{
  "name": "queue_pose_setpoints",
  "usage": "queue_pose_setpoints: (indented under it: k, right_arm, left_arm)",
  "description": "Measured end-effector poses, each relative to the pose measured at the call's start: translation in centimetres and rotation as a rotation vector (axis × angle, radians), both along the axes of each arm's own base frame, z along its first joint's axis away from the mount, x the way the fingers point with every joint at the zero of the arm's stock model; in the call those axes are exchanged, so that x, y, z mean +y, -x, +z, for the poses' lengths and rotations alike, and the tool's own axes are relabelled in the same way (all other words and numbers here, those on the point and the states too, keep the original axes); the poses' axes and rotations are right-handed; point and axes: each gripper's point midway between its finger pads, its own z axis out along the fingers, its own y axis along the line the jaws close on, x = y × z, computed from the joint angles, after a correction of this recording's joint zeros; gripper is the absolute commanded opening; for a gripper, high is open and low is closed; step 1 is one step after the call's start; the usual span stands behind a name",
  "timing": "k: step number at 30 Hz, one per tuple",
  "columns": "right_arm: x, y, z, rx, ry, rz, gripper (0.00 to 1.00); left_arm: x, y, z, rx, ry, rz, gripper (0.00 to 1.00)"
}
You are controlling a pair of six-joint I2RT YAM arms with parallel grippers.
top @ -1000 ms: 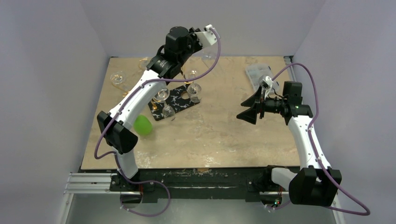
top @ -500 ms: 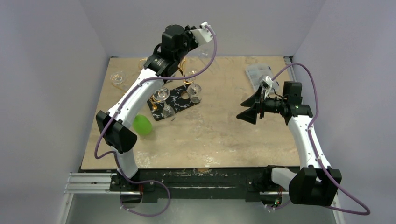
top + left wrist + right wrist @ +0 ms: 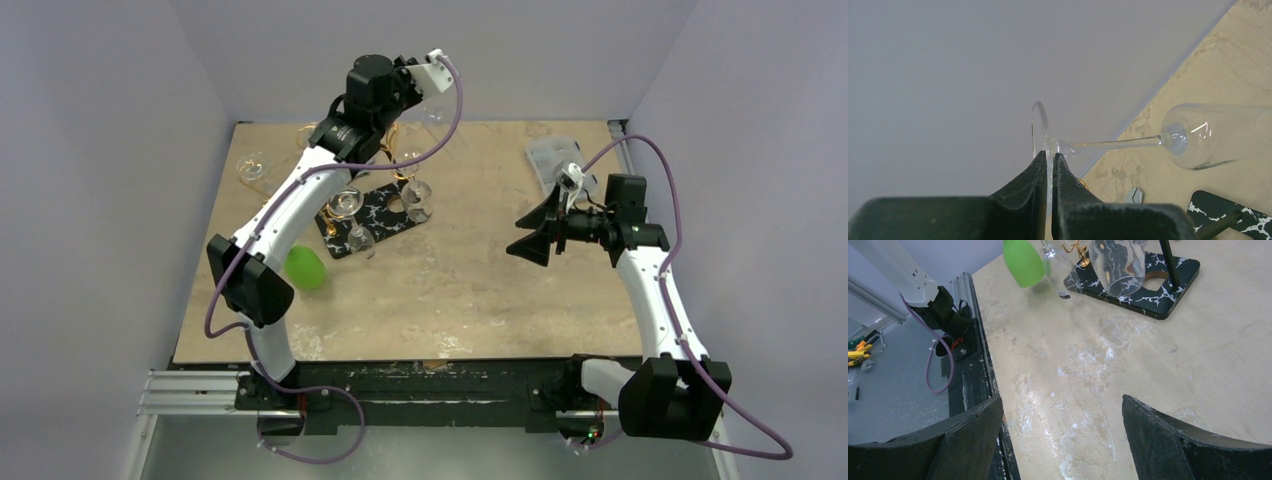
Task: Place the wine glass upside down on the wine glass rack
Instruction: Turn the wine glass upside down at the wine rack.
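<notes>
Glass and gold wire: wine glass (image 3: 1198, 135) pinched by its foot, up over the back of the worktop (image 3: 470, 290)

Left jaws are clamped on the foot of the wine glass, which hangs sideways in the air near the wine glass rack (image 3: 1077, 250). Looks like the carry-and-flip stage: next it'd need tipping bowl-down, with the stem slid into a free loop. Right jaws sit wide apart, holding nothing, well off to the side.

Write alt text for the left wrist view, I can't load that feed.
The left gripper has its jaws shut on the round foot of a clear wine glass, held sideways with stem and bowl pointing right. Behind it are a pale wall, the beige table and a corner of the black white-veined board.
</notes>
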Motion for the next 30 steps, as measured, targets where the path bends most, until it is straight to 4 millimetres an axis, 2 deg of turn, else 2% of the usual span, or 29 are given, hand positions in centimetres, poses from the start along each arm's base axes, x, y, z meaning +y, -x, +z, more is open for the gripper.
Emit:
queue_pose_setpoints:
  k: [6, 12, 23, 30]
  right_arm:
    - [0.0, 0.0, 0.0, 0.000, 0.000, 0.000, 0.87]
    - [0.0, 0.0, 0.0, 0.000, 0.000, 0.000, 0.87]
    - [0.0, 0.0, 0.0, 0.005, -0.003, -0.001, 0.87]
    - [0.0, 0.0, 0.1, 0.005, -0.003, -0.001, 0.87]
  left_arm:
    - [0.1, -0.2, -0.5, 0.003, -0.002, 0.003, 0.00]
    - [0.1, -0.4, -1.9, 0.024, -0.023, 0.004, 0.00]
    - [1.5, -1.3, -2.9, 0.032, -0.028, 0.036, 0.00]
    - [2.1, -1.6, -4.6, 0.057, -0.052, 0.052, 0.00]
